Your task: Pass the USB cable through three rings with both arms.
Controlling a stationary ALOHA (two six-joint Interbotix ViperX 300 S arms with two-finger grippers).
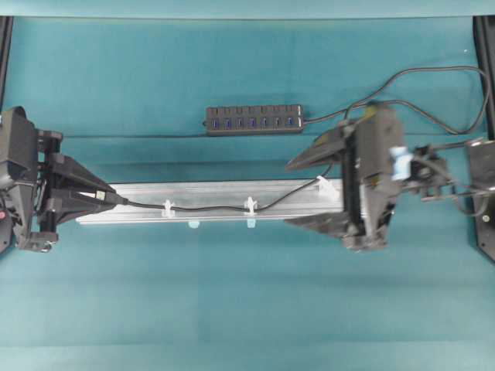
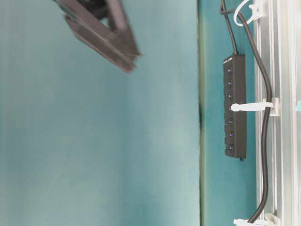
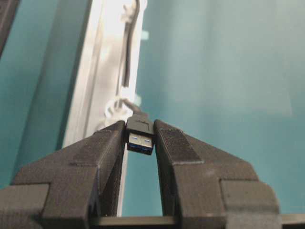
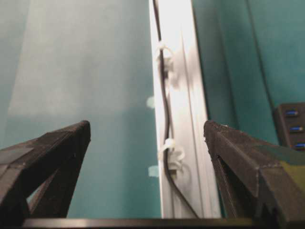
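USB cable [image 1: 209,207]: light, limp cord; rigid plug best gripped. Left tool [image 3: 140,143] clamped on plug at 9 o'clock; right tool [image 4: 147,138] held apart.

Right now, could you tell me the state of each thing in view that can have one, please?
USB cable: threaded through all three rings, plug end held.
three rings: upright on the rail, cable inside each.
left gripper: shut on the USB plug.
right gripper: open, holding nothing.
USB hub: lying flat, sockets empty.

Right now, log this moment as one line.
left gripper: shut on plug | right gripper: open, empty | cable: through rings
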